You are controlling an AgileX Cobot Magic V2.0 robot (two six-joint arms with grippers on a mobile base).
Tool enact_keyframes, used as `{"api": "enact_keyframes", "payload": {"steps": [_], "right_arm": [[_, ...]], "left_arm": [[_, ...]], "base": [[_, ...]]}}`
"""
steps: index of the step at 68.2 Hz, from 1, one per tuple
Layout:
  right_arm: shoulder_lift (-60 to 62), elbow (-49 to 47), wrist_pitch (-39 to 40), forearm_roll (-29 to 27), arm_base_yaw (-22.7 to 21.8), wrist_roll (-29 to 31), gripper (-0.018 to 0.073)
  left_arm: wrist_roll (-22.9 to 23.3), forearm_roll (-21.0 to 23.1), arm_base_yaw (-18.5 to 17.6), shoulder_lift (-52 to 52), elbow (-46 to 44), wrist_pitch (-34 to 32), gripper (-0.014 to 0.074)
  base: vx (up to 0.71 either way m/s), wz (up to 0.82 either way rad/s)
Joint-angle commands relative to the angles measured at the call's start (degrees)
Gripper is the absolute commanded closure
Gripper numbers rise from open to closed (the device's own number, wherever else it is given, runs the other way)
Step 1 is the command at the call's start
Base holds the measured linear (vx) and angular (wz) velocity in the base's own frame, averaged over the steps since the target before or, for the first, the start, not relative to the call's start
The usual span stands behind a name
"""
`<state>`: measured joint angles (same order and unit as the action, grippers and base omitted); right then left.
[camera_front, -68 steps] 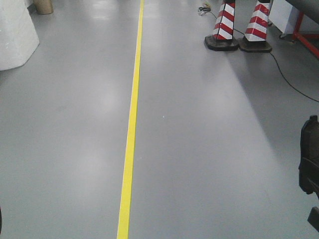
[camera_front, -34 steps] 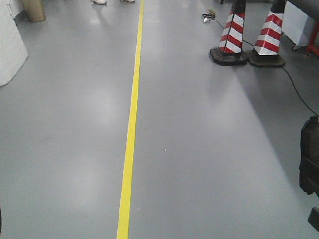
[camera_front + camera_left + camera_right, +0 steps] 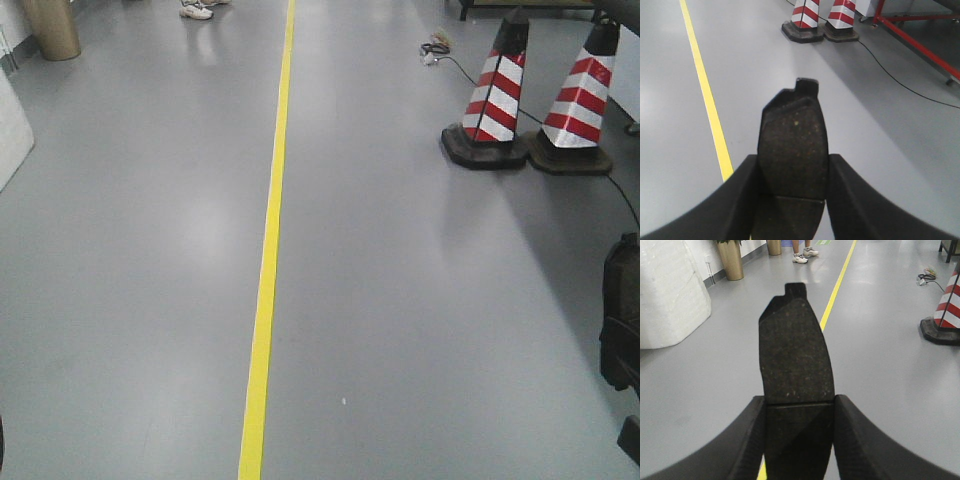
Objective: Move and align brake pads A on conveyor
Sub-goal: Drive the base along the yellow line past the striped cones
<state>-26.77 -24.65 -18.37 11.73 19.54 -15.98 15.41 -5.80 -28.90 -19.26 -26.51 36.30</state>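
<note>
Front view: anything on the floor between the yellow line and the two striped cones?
Nothing there. In the front view the grey floor is bare from the yellow line across to the nearer cone; the black cable runs behind the cones.

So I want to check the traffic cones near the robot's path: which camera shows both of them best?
The front-facing view: both striped cones stand nearly whole on their black bases, cable beside them. The left wrist view crops them to bases and lower stripes behind the closed black gripper. The right wrist view catches one cone's edge.
</note>
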Motion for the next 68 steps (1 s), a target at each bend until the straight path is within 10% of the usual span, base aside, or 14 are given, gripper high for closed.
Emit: {"api": "enact_keyframes", "payload": {"steps": [1, 68], "right_arm": [[-0.12, -1.83, 5.1, 0.72, -0.06, 0.45, 0.0564], [-0.12, -1.83, 4.75, 0.72, -0.06, 0.45, 0.0564]], "left_arm": [[0.54, -0.1, -0.27, -0.27, -1.72, -5.2, 0.0602], [0.54, -0.1, -0.27, -0.43, -1.65, -5.24, 0.0602]], "base": [[0.8, 0.01], [0.81, -0.01]]}}
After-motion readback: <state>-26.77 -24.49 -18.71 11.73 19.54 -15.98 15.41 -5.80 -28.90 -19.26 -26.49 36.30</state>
